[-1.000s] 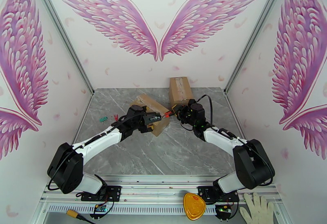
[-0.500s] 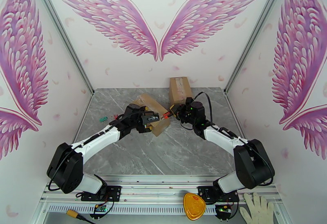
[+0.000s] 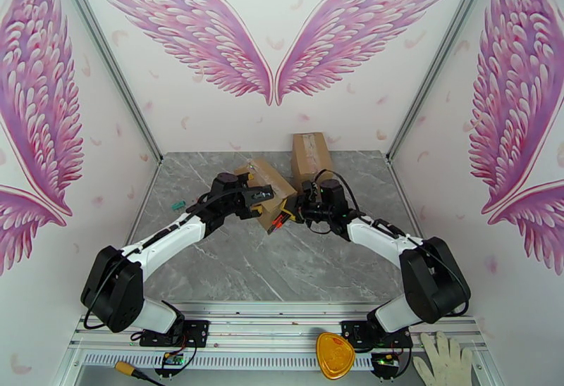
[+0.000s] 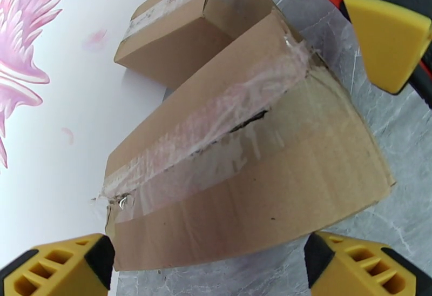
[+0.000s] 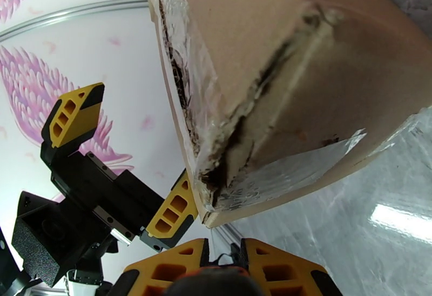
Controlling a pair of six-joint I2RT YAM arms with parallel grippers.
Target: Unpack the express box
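While L jaws gape astride box [image 4: 243,183] edge, R jaws clench red tool [image 3: 279,220] by corner.

Seen from above, my bench is brightly and evenly lit from overhead, the white walls near washed out and only soft, short shadows under my arms on the grey table [image 3: 240,268]. Through my right wrist a white patch of glare lies on the table, the tape [image 5: 286,175] on the box [image 5: 302,48] shines, and my right fingers [image 5: 167,262] and the orange cutter [image 5: 216,283] pinched between them blur at the bottom edge. My left wrist lens bows the box's edges and blows the wall behind it to flat white.
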